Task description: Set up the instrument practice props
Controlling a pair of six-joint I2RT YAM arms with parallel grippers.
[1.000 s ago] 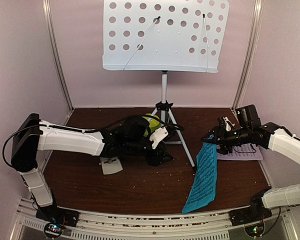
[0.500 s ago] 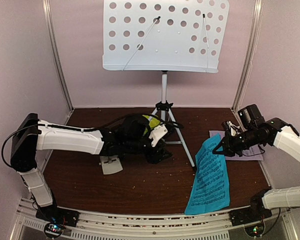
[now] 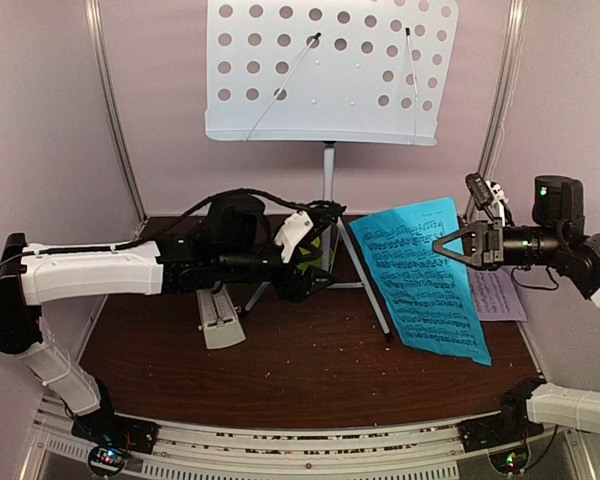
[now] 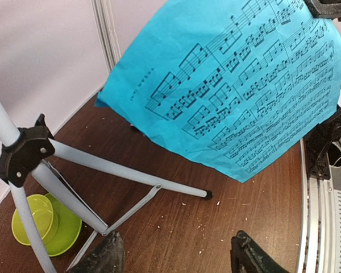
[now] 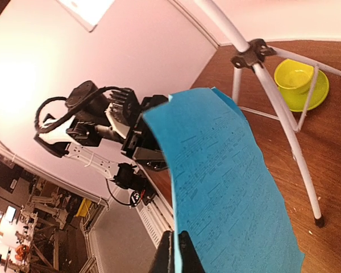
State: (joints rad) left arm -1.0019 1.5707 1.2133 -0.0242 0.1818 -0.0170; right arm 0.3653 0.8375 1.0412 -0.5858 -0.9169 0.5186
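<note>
Gripping the evidently limp, featherweight blue music sheet (image 3: 420, 280) by one edge in the clenched right pincer (image 3: 443, 243), with the left pincer (image 4: 176, 254) released

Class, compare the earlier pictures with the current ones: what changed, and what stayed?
The right claw, shut on the blue sheet, lifted it up toward the music stand. The left claw, open, rose beside the tripod. Stand and pink sheet stayed put.

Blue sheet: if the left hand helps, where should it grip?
The blue sheet hangs near upright, pinched at its right edge by the right hand. Probably take the free left edge, coming from the left, where the open left hand is.
</note>
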